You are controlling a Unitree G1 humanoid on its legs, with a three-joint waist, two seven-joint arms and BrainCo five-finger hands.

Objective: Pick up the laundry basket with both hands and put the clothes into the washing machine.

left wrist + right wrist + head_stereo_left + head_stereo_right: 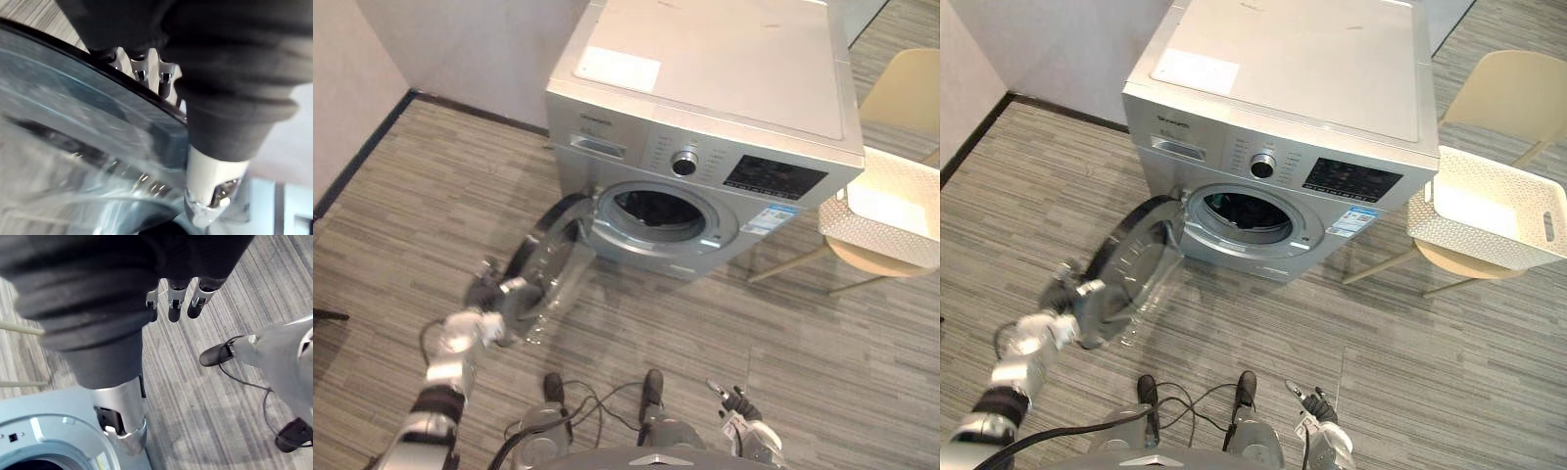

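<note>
A white perforated laundry basket (1518, 240) sits on a cream chair (1513, 88) to the right of the silver washing machine (705, 98). Nothing lies inside the basket. The machine's round glass door (553, 264) is swung out to the left, and the dark drum opening (656, 209) is uncovered. My left hand (494, 304) is at the door's outer edge: its fingers (142, 73) reach past the black rim and its thumb (210, 196) lies straight on the glass side. My right hand (1317, 411) hangs low over the floor, fingers (172, 308) relaxed, holding nothing.
A wall with a dark skirting (372, 142) runs along the left and behind the machine. Striped grey floor (822, 362) stretches between me, the machine and the chair.
</note>
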